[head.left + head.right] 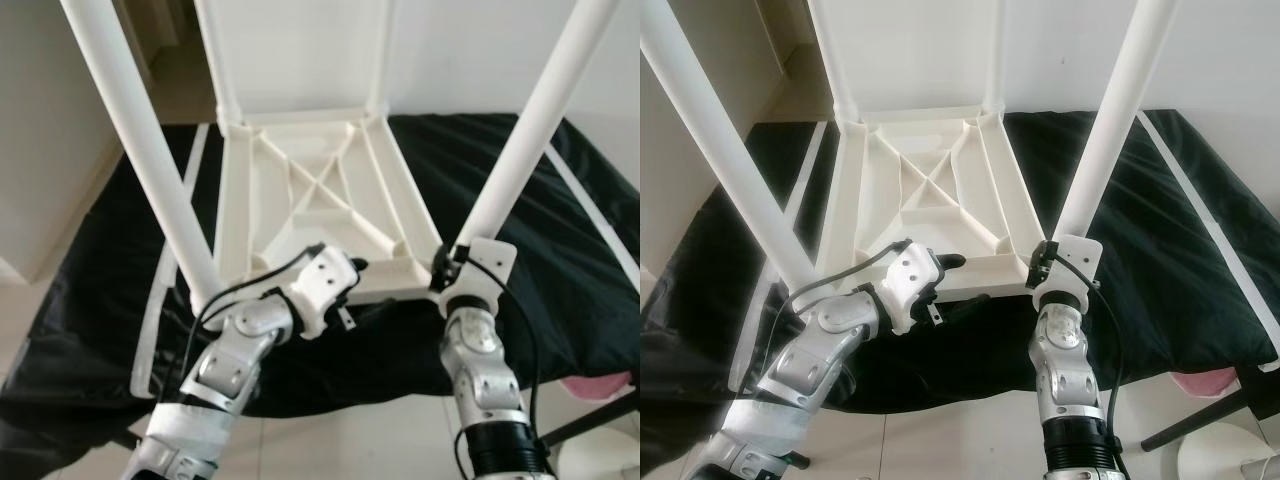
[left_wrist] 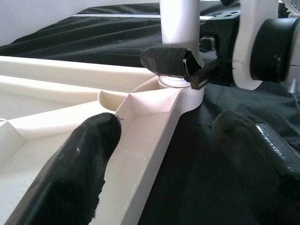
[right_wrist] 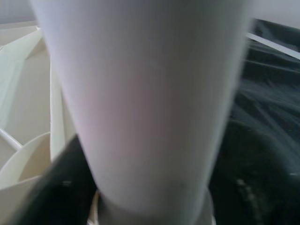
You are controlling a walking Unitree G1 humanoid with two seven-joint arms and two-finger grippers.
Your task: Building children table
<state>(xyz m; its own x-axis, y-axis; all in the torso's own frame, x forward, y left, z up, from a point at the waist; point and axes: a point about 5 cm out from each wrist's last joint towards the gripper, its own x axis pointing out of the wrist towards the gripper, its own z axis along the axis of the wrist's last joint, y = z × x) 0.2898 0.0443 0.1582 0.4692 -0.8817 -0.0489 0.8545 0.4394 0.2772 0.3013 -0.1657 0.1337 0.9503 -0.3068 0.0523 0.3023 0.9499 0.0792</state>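
The white plastic table point(image 1: 320, 190) lies upside down on a black cloth point(image 1: 560, 260), its legs pointing up. My right gripper point(image 1: 445, 265) is shut on the base of the near right leg point(image 1: 530, 130), where the leg meets the corner socket. In the right wrist view that leg point(image 3: 140, 93) stands between dark fingers point(image 3: 61, 187). My left gripper point(image 2: 159, 164) is open at the table's near rim point(image 2: 150, 140). One finger sits inside the frame and the other outside over the cloth. The near left leg point(image 1: 150, 150) stands up beside it.
Two far legs point(image 1: 215, 50) rise toward the white wall. Loose white strips lie on the cloth at the left point(image 1: 160, 300) and right point(image 1: 590, 210). A pink item point(image 1: 600, 385) and a white round base point(image 1: 1230, 450) sit at the lower right on the tiled floor.
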